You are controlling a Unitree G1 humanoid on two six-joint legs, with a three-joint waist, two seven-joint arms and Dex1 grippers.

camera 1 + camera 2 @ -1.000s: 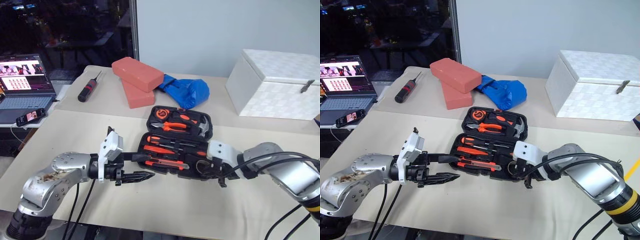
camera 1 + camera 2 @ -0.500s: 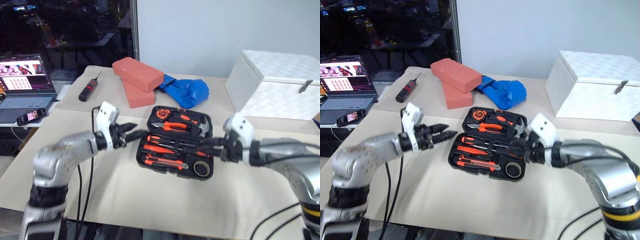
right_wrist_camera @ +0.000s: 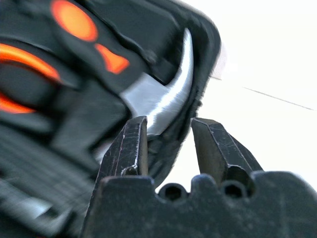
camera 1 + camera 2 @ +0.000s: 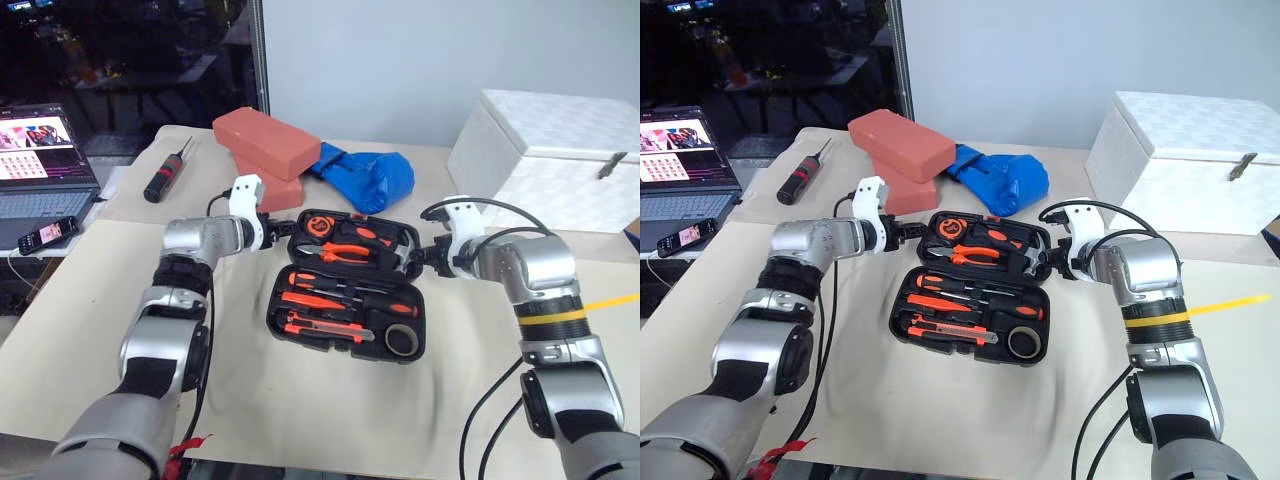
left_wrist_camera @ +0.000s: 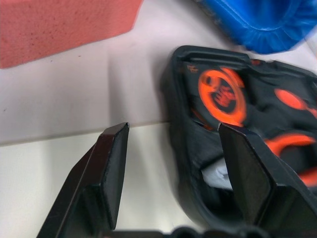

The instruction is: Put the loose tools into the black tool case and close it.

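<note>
The black tool case (image 4: 350,285) is lying open on the bench (image 4: 300,400), its two halves spread flat with the hinge line running left to right. The far half is sitting between the two hands. The left hand (image 4: 283,227) is standing at that half's left edge with its fingers (image 5: 110,173) parted, straddling the case wall without gripping. The right hand (image 4: 418,257) is standing at the right edge, its fingers (image 3: 130,146) set narrowly either side of the rim; whether they are pinching it cannot be told. Each hand is equally near its own edge, so the closing swing would be turning the far half toward the robot. Count: one case, two hands, two red bricks (image 4: 268,145), one white box (image 4: 540,160).
</note>
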